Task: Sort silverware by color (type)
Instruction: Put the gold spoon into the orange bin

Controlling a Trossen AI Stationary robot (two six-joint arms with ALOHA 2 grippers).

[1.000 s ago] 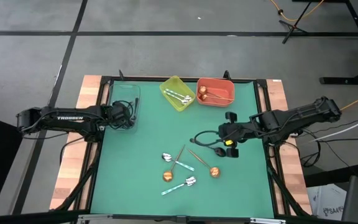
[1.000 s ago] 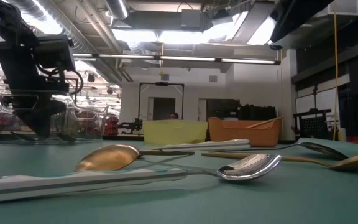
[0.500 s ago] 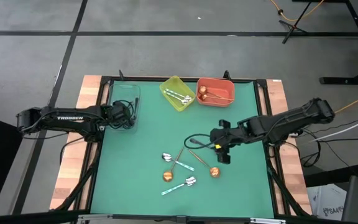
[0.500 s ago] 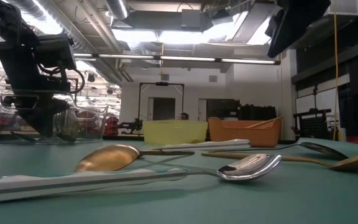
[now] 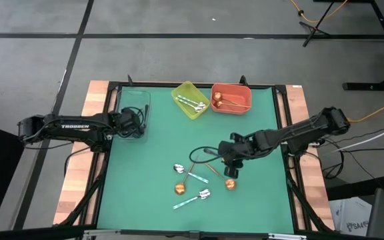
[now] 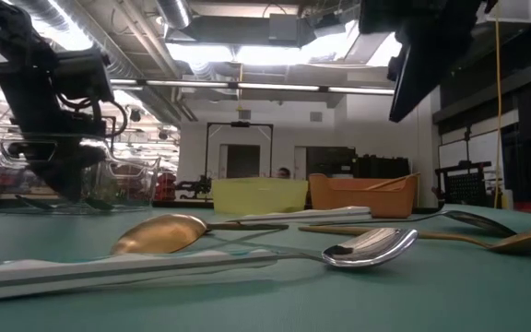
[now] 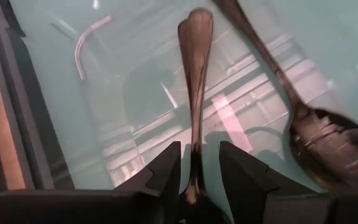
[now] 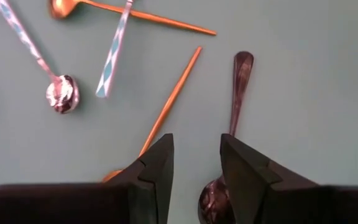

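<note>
- Right gripper (image 5: 231, 168) hangs over the green tabletop (image 5: 152, 173), right of centre, fingers (image 8: 151, 163) apart with a clear gap between them; it is above the loose spoons and grips nothing.
- Right wrist view: a black spoon (image 8: 230, 127) lies under the gap and the one finger, a copper-gold handle (image 8: 169, 102) runs slantwise just beside it, apart from it.
- Left gripper (image 7: 192, 186) sits inside the clear bin (image 5: 133, 107) at the tabletop's far left corner, fingers open around the handle of a second black spoon (image 7: 194, 93); another dark spoon (image 7: 303, 118) lies beside it on the bin floor.
- Loose silverware cluster (image 5: 195, 179) lies toward the near edge, middle of the tabletop: copper-gold spoons (image 5: 229, 183) and teal-handled silver spoons (image 5: 193, 198), some handles crossing.
- Yellow bin (image 5: 191, 100) at the far edge holds teal-handled spoons; the orange bin (image 5: 231, 98) touching its right side holds copper-gold ones.
- Open green surface spans the left half between the clear bin and the near edge, and a narrower strip along the right edge.
- Low view: a copper-gold spoon (image 6: 169, 232) and a silver one (image 6: 367, 247) lie flat in the foreground.
</note>
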